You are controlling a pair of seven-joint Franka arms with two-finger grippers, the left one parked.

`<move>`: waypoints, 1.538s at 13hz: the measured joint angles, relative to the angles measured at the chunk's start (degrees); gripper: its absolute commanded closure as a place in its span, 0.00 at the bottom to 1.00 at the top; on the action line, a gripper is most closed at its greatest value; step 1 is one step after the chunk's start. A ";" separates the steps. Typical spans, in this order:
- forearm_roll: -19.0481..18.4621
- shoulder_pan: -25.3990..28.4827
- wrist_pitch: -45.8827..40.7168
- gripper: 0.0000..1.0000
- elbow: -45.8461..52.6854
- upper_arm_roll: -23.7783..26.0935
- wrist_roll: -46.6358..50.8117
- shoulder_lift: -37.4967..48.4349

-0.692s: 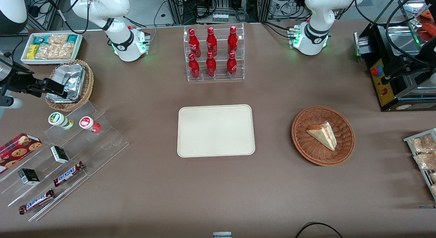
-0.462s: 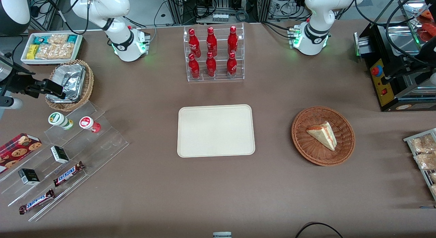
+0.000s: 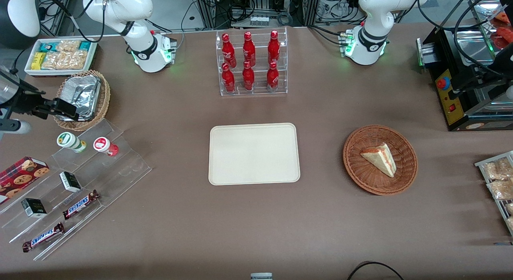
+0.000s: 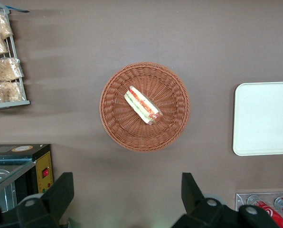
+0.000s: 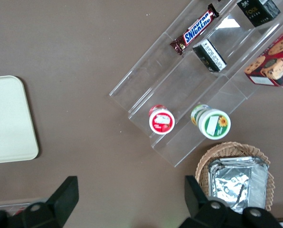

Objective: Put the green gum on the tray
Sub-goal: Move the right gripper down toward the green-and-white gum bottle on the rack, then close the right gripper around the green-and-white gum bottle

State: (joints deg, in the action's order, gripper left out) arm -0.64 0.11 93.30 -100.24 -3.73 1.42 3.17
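The green gum (image 3: 70,141), a small green-and-white bottle with a white lid, stands on the top step of a clear acrylic stand (image 3: 100,167). It also shows in the right wrist view (image 5: 212,122). The red gum bottle (image 3: 105,145) stands beside it. The cream tray (image 3: 254,153) lies bare at the table's middle; its corner shows in the right wrist view (image 5: 8,118). My right gripper (image 3: 62,108) hangs open and empty over the edge of the foil basket, farther from the front camera than the green gum. Its black fingers (image 5: 65,192) stand wide apart.
A wicker basket with foil packs (image 3: 82,97) sits under the gripper. The stand holds Snickers bars (image 3: 80,203), small black boxes (image 3: 70,181) and a cookie box (image 3: 22,173). A cola rack (image 3: 250,63), a sandwich basket (image 3: 380,159) and a white snack box (image 3: 60,57) stand around.
My right gripper has drifted a little nearer to the front camera. Nothing else has moved.
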 measured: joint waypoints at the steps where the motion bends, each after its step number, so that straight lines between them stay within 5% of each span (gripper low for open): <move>1: 0.00 -0.21 2.22 0.01 -1.31 -0.24 -2.06 -0.38; 9: 0.00 -9.14 19.15 0.01 -13.33 -1.04 -32.80 -1.98; 20: 2.12 -14.00 28.48 0.01 -21.95 -1.88 -52.09 -1.89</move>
State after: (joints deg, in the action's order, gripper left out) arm 1.48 -13.89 121.77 -122.19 -5.61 -50.67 1.28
